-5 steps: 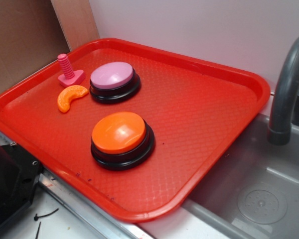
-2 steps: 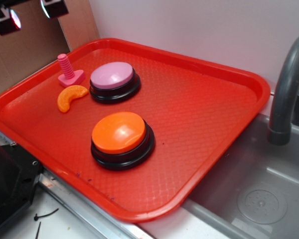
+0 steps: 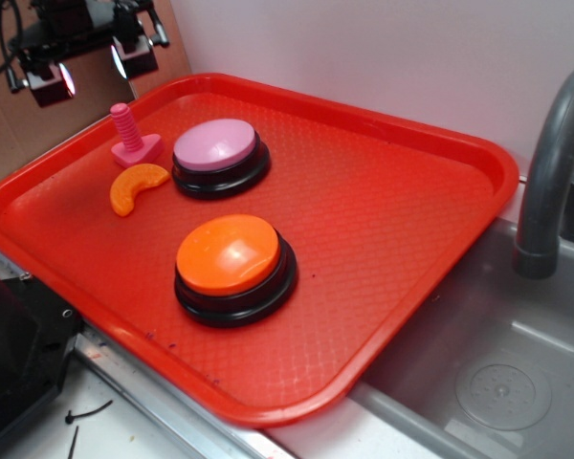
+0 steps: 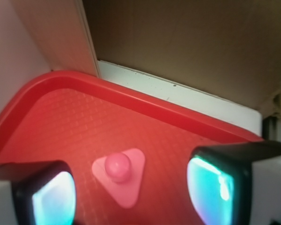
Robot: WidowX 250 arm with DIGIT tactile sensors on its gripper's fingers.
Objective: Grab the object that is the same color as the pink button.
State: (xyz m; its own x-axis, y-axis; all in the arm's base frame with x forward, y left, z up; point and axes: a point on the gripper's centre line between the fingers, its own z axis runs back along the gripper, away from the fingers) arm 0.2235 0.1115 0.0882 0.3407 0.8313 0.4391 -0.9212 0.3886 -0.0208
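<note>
From the exterior view, your gripper (image 3: 91, 69) hangs at the top left corner with its two fingers (image 3: 50, 83) spread apart and nothing between them. The pink bolt (image 3: 130, 133) stands upright on its flat head just below and slightly to the right of the fingertips, not touching them. Further right of it sits the pink button (image 3: 217, 153), and the orange slice (image 3: 136, 185) lies just in front of the bolt, all on the red tray (image 3: 411, 201).

From the wrist view, you look straight down on the pink bolt (image 4: 119, 174). It sits in the gap between the two released fingers (image 4: 220, 187), nearer the left-hand one, clear of both, close to the tray's (image 4: 75, 79) rim.
</note>
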